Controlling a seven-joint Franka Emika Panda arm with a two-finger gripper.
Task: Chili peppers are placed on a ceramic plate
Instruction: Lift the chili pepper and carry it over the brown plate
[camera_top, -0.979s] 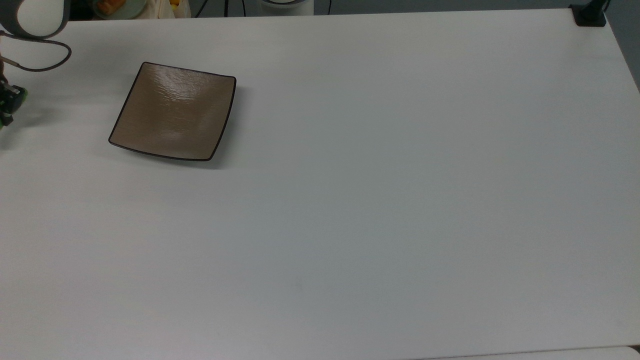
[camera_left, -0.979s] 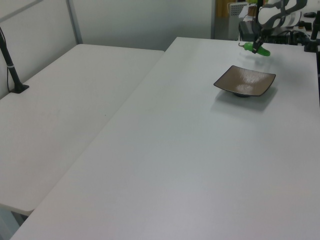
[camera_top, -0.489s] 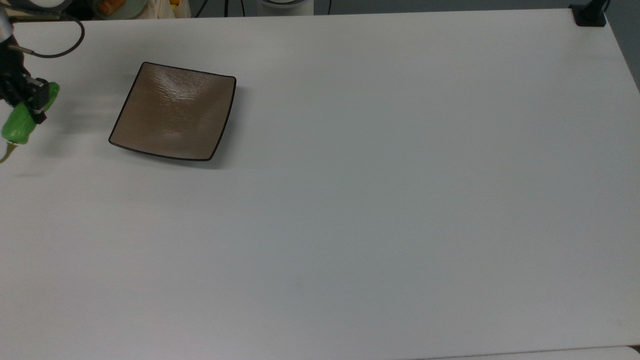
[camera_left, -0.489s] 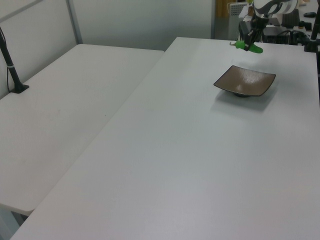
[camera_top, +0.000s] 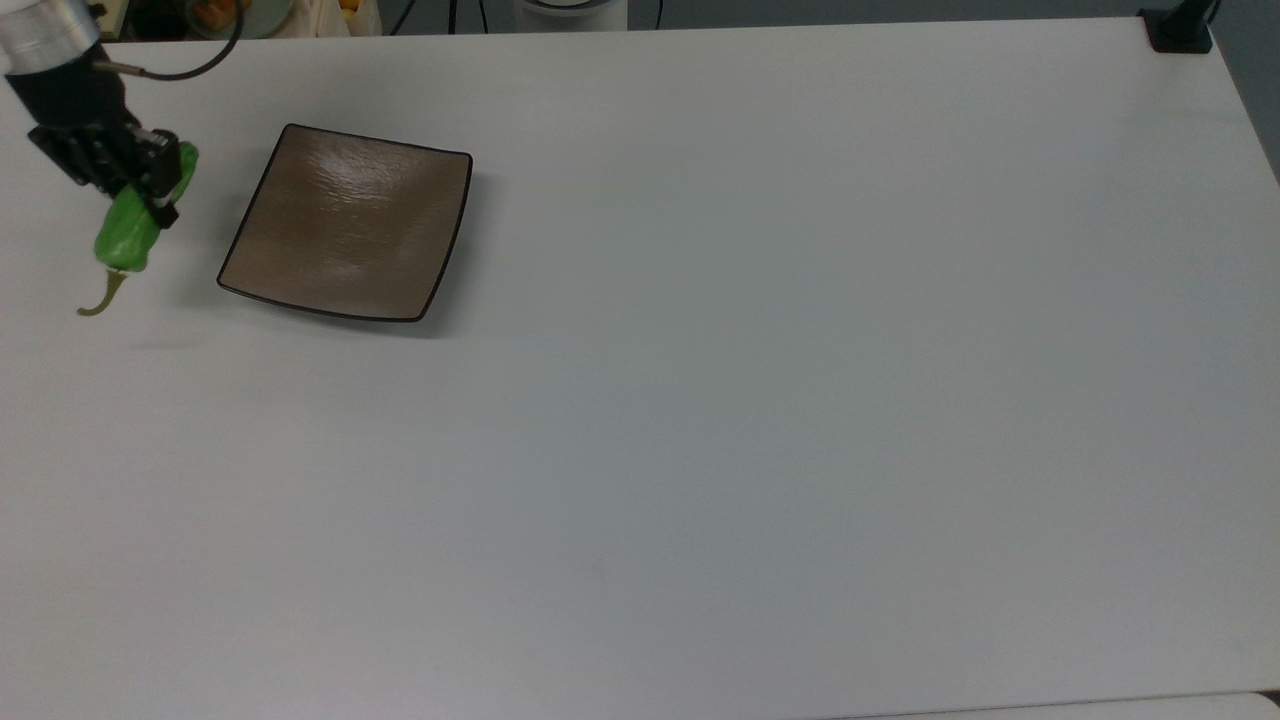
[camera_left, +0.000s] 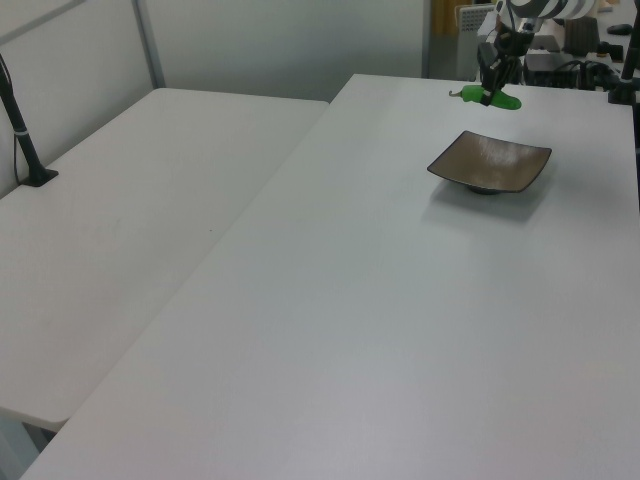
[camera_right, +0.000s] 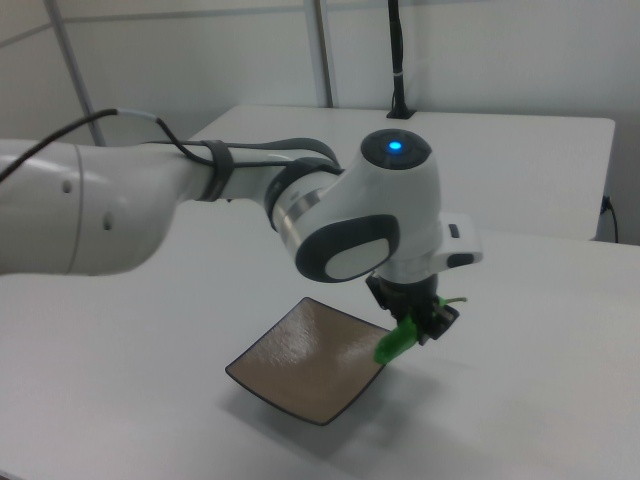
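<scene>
Closer to the plate now, my gripper clamps the pepper; I should centre it above the plate before lowering.

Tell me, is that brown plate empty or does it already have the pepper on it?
Empty. The ceramic plate shows only its bare rippled surface; the chili pepper hangs in the pincer, off the top view's left of it.

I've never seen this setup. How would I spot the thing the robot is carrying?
Find the square brown plate on the white table. Just off the top view's left of it, the robot's hand grips a chili pepper: bright green, with a thin curved stem.
</scene>
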